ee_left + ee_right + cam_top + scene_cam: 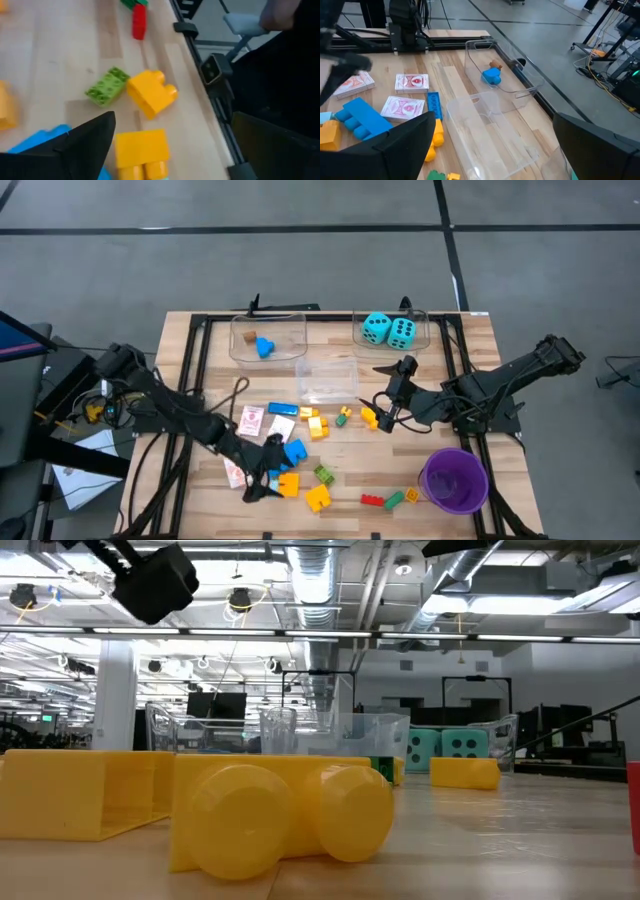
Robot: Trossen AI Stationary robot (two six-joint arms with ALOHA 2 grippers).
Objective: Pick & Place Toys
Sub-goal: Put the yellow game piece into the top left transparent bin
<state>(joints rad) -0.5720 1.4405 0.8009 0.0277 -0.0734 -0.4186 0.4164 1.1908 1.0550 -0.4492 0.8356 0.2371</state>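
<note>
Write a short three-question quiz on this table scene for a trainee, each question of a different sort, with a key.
1. True or false: the two turquoise dice lie loose on the table beside the purple cup.
2. Multiple choice: What lies in the clear bin at the far left? A) a red brick B) a blue brick C) a card pack
3. Fill in: the left gripper is low over the bricks near the table's front, and its jaws are ____.

Key
1. False: they sit in the far right bin.
2. B: the blue brick.
3. Open.
</note>
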